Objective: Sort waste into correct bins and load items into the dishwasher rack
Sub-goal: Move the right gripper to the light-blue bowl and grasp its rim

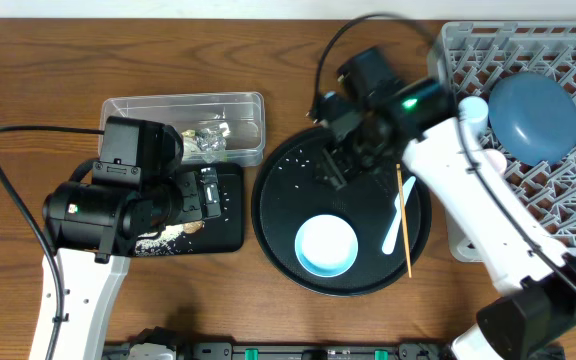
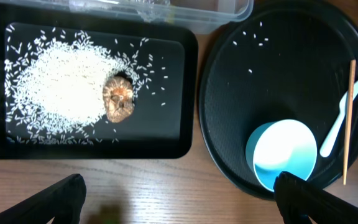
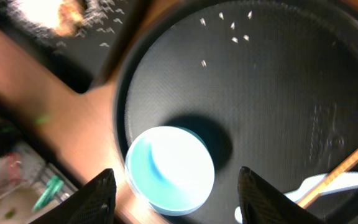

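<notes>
From above, the dishwasher rack (image 1: 568, 200) fills the counter's far right corner. The dark blue plate (image 1: 533, 118) lies in it, and beside that stands what may be a light blue cup (image 1: 473, 110), partly hidden by the right arm (image 1: 468, 170). The clear tub (image 1: 158, 110) sits toward the far edge, left of centre, with crumpled wrappers (image 1: 208, 140) inside. Just nearside of it is the black rectangular tray (image 1: 223, 225), half covered by the left arm (image 1: 88, 215). The round black tray (image 1: 288, 190) at mid-counter carries the light blue bowl (image 1: 326, 245), the pale blue spoon (image 1: 400, 220) and the wooden chopstick (image 1: 405, 225), which crosses the spoon.

The left wrist camera shows the left gripper (image 2: 179, 205) with its fingers spread wide and nothing between them, above the rectangular tray. Rice (image 2: 55, 81) is heaped on the rectangular tray, with the brown lump (image 2: 118, 99) touching the heap. A few grains lie scattered on the round tray.

The right wrist picture is blurred. The right gripper (image 3: 182, 205) is parted and holds nothing, above the far part of the round tray.
</notes>
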Controlling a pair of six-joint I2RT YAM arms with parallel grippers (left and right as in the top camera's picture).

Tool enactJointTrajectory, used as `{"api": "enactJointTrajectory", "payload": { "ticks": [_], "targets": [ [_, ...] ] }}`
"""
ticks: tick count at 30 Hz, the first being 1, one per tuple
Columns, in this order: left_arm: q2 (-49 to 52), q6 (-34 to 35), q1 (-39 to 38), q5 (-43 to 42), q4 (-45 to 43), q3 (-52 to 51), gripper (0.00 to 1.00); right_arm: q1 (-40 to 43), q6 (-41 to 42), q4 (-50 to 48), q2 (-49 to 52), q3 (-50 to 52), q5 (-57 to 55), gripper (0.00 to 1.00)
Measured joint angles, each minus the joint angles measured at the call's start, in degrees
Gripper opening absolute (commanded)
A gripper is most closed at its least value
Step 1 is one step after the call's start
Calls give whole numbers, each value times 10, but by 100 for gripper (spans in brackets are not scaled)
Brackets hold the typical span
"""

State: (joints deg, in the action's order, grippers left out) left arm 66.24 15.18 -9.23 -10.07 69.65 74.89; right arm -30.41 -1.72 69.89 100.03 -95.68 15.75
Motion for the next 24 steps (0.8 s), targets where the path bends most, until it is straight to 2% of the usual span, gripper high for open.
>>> {"api": "enactJointTrajectory", "payload": {
  "ticks": [11, 15, 24],
  "targets": [
    [0, 0, 0, 0, 0, 0, 98, -35, 24, -215, 0, 198, -44, 55],
    [0, 0, 0, 0, 0, 0, 98, -34, 26, -250, 0, 257, -49, 55],
    [0, 0, 0, 0, 0, 0, 98, -34, 35, -254, 0, 330, -51, 54]
  ]
}}
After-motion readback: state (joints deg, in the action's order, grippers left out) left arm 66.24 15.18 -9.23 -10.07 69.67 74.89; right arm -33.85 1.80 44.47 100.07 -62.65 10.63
